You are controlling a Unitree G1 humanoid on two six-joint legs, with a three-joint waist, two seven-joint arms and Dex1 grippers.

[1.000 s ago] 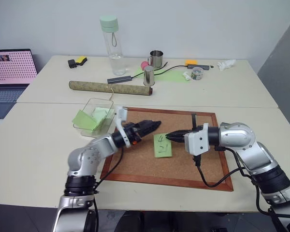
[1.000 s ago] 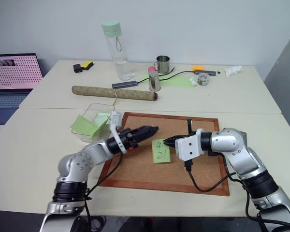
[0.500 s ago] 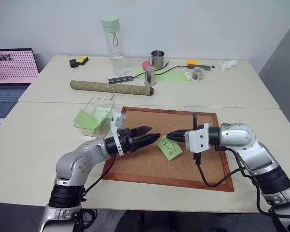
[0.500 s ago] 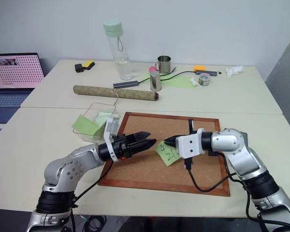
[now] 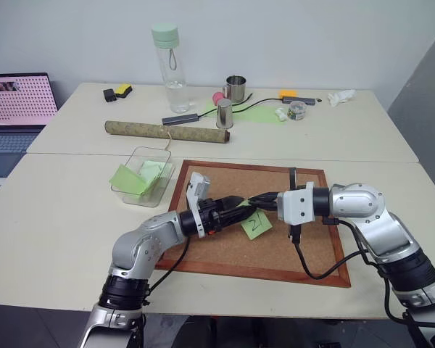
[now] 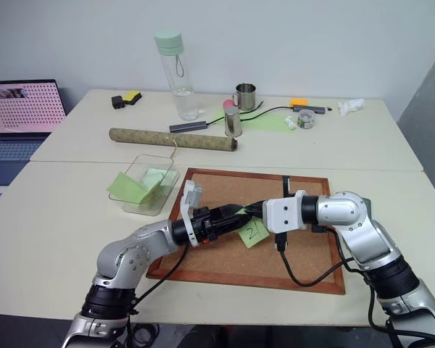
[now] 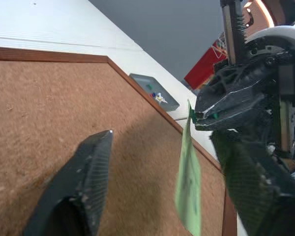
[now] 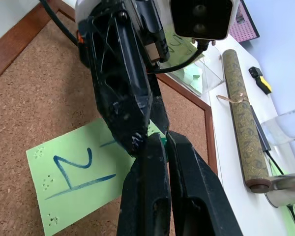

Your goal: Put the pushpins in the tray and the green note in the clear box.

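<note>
The green note (image 5: 256, 225), marked in blue, hangs over the cork board (image 5: 217, 181) from a green pushpin (image 8: 162, 141). My right gripper (image 5: 252, 199) is shut on that pin. My left gripper (image 5: 237, 204) is open and meets the right one tip to tip. In the left wrist view its fingers (image 7: 83, 187) stand on either side of the note (image 7: 189, 189) without touching it. The dark tray (image 7: 155, 92) lies just past the board's edge with pushpins (image 7: 157, 96) in it. The clear box (image 5: 154, 151) stands left of the board with green notes inside.
A long brown roll (image 5: 167, 131) lies behind the board. Further back stand a clear bottle (image 5: 169, 61), two metal cups (image 5: 234, 88) and cables. A laptop (image 5: 14, 101) is at the far left. A black cable trails from my right wrist over the board.
The note has come up off the cork board and now hangs from the pin. My left gripper has moved right to the note and narrowed a little. The right gripper has held its place.
</note>
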